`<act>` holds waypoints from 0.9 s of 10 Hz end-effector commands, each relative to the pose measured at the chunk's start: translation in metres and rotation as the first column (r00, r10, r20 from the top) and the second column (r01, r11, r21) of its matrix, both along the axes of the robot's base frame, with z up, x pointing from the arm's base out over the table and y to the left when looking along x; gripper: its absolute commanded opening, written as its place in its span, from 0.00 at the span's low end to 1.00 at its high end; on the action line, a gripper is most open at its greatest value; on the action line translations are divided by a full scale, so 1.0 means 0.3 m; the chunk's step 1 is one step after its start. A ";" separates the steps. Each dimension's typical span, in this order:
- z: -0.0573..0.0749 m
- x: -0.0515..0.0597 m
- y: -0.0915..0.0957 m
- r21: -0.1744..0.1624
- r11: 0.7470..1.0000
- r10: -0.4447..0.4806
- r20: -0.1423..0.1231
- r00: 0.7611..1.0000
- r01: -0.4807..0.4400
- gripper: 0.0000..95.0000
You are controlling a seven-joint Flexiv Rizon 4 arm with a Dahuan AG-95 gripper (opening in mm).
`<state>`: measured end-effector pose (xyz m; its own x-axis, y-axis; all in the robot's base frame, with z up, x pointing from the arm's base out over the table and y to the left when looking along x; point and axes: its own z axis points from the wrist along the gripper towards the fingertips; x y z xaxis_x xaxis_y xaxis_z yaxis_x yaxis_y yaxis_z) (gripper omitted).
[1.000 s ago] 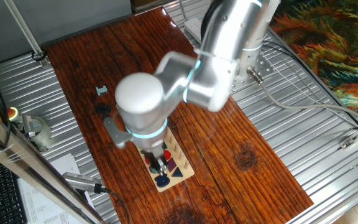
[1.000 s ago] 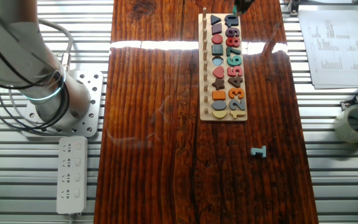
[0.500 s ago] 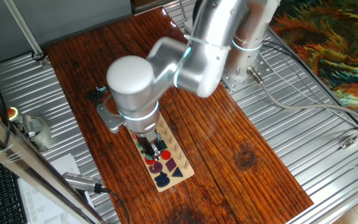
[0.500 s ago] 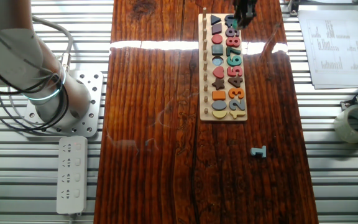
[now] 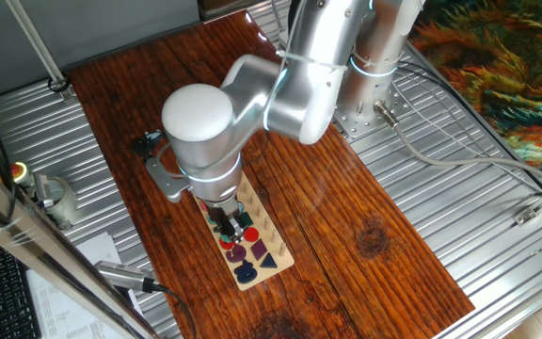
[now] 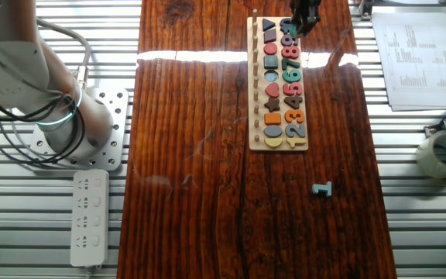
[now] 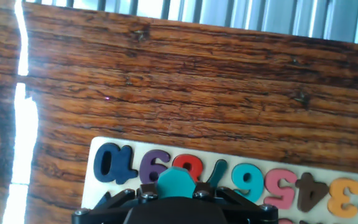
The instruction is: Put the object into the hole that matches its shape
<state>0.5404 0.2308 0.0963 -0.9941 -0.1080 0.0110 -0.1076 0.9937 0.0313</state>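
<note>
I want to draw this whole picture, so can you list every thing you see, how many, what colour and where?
Long light-wood puzzle board: one, coloured numbers and shapes, on the table.
Small octagonal teal-green piece: one, between the gripper's fingers, above the board's numbers.
Small grey-blue angular piece: one, on the table beside the board.
Dark brown wooden table: one.
White power strip: one, by the arm's base.
Silver robot arm: one; black gripper holding the octagonal piece.

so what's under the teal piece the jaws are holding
The teal piece sits over the puzzle board's number row, around the red 8. What lies directly beneath it, including any hole, is covered.
</note>
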 end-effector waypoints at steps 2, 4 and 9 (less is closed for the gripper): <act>-0.004 -0.009 -0.009 -0.013 0.979 -0.203 0.008 0.979 0.203 0.00; -0.001 -0.034 -0.103 -0.007 0.984 -0.175 0.001 0.985 0.175 0.00; -0.026 -0.111 -0.292 0.009 0.996 -0.087 -0.013 0.996 0.087 0.00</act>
